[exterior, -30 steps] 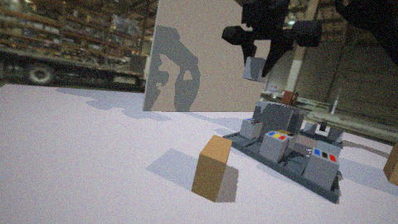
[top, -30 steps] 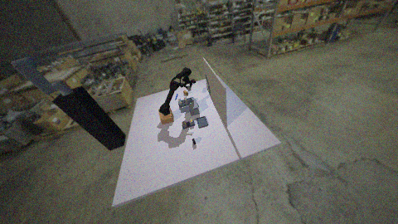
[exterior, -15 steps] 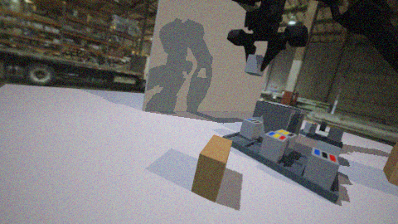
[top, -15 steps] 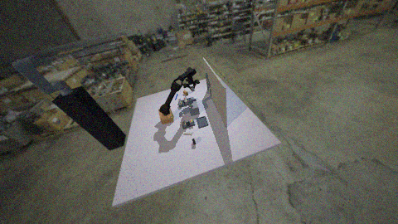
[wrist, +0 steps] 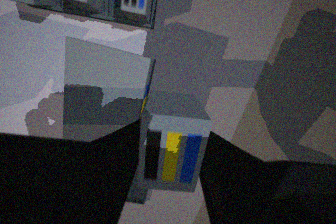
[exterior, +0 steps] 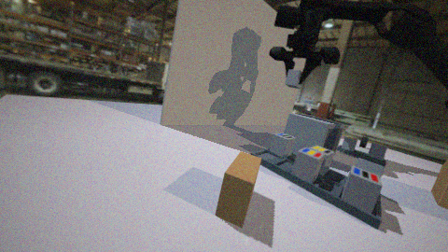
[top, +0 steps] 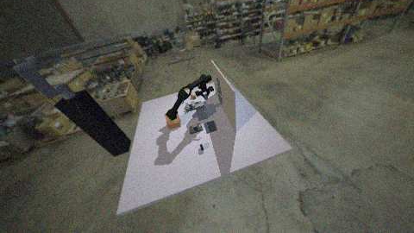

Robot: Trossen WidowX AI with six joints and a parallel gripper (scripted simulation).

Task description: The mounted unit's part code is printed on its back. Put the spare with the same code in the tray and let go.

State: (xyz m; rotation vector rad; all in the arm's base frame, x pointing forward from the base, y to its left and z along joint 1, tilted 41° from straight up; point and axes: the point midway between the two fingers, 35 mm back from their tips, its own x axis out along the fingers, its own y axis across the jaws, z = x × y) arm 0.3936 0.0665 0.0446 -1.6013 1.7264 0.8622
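Note:
My gripper (exterior: 299,67) (wrist: 170,126) is shut on a small grey spare (exterior: 293,78) (wrist: 175,122) and holds it in the air beyond the rack. Its striped face shows black, yellow and blue in the wrist view. A dark rack (exterior: 322,196) (wrist: 95,17) holds grey spares with coloured marks, one blue, black and red (exterior: 361,193). An upright grey panel (exterior: 305,133) (wrist: 106,70) stands beside the rack; a blue and yellow sliver at its right edge in the wrist view is too slanted to read. A flat dark square (top: 210,126) may be the tray; I cannot tell.
A tall pale wall (top: 226,108) (exterior: 201,65) stands beside the work area and carries the arm's shadow. An orange block (exterior: 238,191) stands near the rack. A black post (top: 92,121) stands beside the table. A small dark object (top: 201,147) lies toward the table's front.

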